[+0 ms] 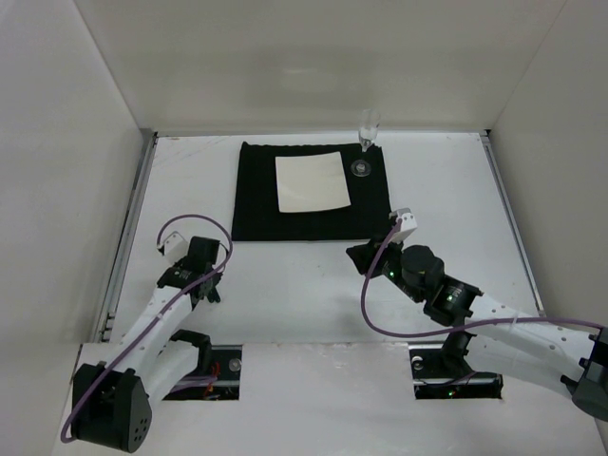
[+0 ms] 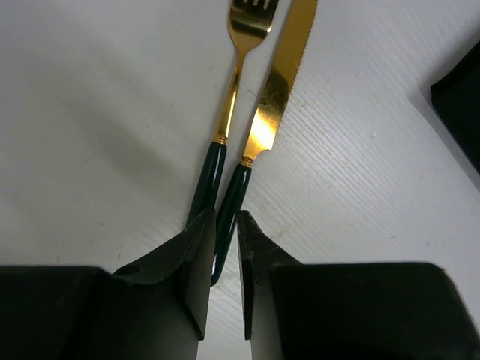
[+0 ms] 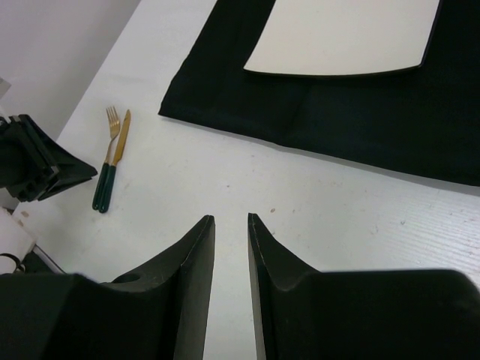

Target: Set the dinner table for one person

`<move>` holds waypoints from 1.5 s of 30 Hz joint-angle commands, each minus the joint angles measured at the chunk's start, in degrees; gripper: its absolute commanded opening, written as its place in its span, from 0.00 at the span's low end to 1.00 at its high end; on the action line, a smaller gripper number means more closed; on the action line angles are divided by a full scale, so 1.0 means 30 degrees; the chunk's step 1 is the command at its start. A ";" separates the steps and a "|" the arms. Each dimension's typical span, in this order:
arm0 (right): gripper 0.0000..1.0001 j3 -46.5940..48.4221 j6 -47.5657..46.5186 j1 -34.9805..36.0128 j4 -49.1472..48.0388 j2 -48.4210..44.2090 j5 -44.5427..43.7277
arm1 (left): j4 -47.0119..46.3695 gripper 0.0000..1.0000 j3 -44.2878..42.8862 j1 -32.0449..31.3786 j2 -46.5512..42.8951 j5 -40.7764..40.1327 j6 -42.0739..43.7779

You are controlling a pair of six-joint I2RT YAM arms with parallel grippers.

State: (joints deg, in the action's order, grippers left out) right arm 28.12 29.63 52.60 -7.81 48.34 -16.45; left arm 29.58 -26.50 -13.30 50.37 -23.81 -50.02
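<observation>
The left claw (image 2: 226, 219) is low over the dinner table (image 1: 446, 190), its jaws narrow, with the green handle end of the knife (image 2: 274, 97) between them; I cannot tell whether they pinch it. The fork (image 2: 238, 67) lies just left of the knife, nearly touching it, both pointing ahead of the claw. The right claw (image 3: 231, 219) hovers narrow and empty. Ahead of it lie the black placemat (image 3: 360, 120) and the white plate (image 3: 345, 37), with a glass (image 1: 362, 168) on the mat's far right corner.
</observation>
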 commanded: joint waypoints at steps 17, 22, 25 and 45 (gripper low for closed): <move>0.30 -0.0203 0.0056 0.0118 -0.1145 -0.0584 0.0268 | 0.0951 0.11 0.0454 -0.0297 0.0465 -0.0969 -0.1755; 0.30 -0.0291 0.0056 0.0030 -0.1145 -0.0673 0.0443 | 0.0978 0.12 0.0660 -0.0123 -0.0498 -0.0969 -0.1755; 0.30 -0.0291 0.0085 0.0030 -0.1145 -0.0614 0.0443 | 0.1008 0.13 0.0689 -0.0063 -0.0677 -0.0998 -0.1784; 0.30 -0.0320 -0.0003 0.0001 -0.1028 -0.0995 0.0472 | 0.0248 0.21 0.0776 0.0259 0.1286 -0.0822 -0.1696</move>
State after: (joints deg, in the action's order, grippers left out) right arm 27.18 29.61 52.60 -8.14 46.15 -15.59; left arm 30.98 -25.08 -13.02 54.17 -25.56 -54.57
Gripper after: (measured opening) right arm 0.305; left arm 0.211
